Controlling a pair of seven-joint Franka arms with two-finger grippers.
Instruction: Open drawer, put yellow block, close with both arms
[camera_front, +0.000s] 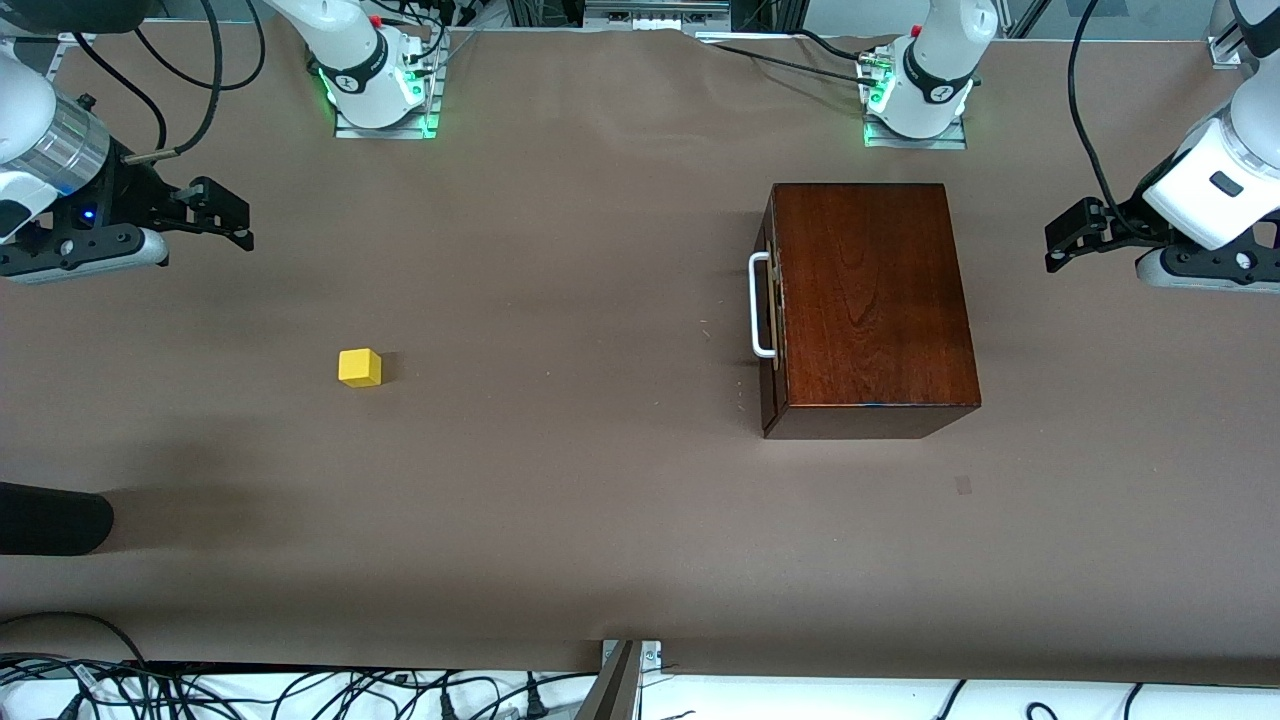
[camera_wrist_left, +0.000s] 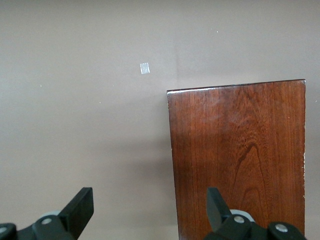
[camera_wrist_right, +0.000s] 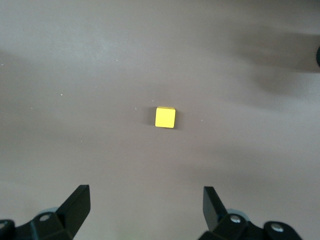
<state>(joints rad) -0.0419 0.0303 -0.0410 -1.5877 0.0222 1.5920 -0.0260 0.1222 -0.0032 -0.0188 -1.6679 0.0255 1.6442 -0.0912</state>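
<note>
A dark reddish-brown polished wooden box (camera_front: 870, 300) sits on the brown surface (camera_front: 560, 500) toward the left arm's end. Its drawer (camera_front: 771, 310) is pushed fully in, and the white U-shaped handle (camera_front: 760, 305) on the dark front faces the right arm's end of the surface. A small bright yellow cube (camera_front: 360, 367) rests alone on the surface toward the right arm's end, well apart from the box and a little nearer to the front camera than the handle.

The left pincer (camera_front: 1062, 240) hangs in the air over the surface at the left arm's end, beside the box, its fingers (camera_wrist_left: 80, 210) spread apart and holding nothing. In the left wrist view one finger shows over the box's top. The right pincer (camera_front: 225, 215) hangs over the surface at the right arm's end, its fingers (camera_wrist_right: 77, 205) likewise spread wide and empty, with the yellow cube (camera_wrist_right: 165, 117) lying on the surface ahead of them.
</note>
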